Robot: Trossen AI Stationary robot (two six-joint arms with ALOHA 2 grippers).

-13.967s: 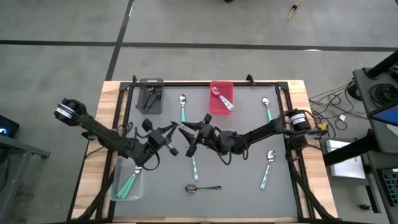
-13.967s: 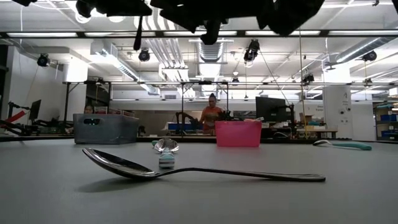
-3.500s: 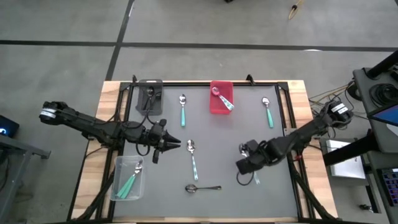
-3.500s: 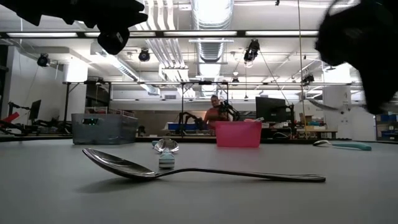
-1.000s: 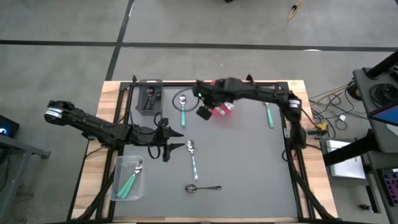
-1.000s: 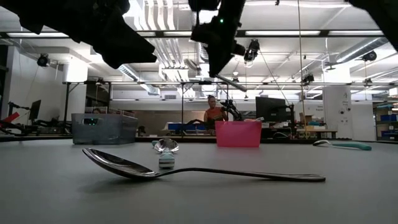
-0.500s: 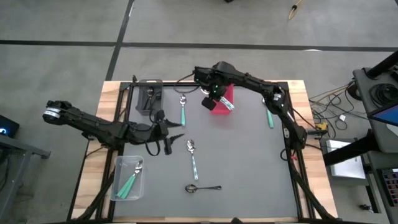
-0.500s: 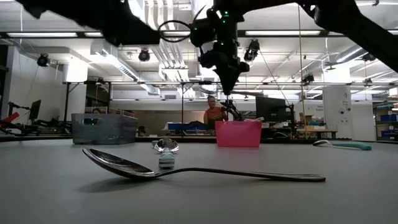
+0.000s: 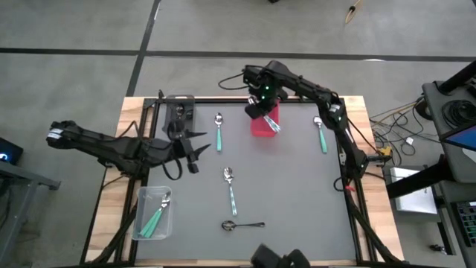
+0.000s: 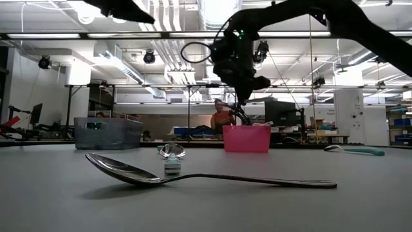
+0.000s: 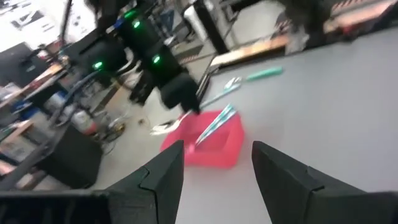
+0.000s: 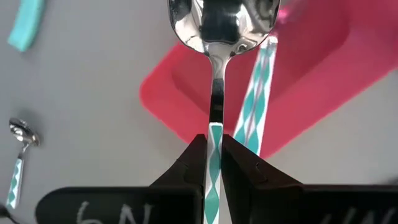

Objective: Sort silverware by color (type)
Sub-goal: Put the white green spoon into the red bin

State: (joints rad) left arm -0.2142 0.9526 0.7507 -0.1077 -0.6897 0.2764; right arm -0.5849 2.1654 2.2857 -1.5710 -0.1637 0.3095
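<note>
Half a second back, right pincer [image 12: 213, 163] just short of the red bin [image 12: 323, 74]; now over it, clamped on a teal-handled spoon [image 12: 214, 81], bowl forward, another teal spoon [image 12: 256, 99] already in the bin below. Release probably next. Right arm stretched across the table's [image 9: 297, 186] far edge. Left pincer [image 11: 214, 177] wide, empty, retreated toward the grey bin [image 9: 179, 113].

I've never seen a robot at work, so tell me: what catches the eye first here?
The right gripper hangs over the red rectangular bin at the table's far edge, pinching a shiny spoon with a teal-patterned handle above another already lying inside. The left gripper waits open over the grey tabletop, where more teal-handled spoons lie scattered.
</note>
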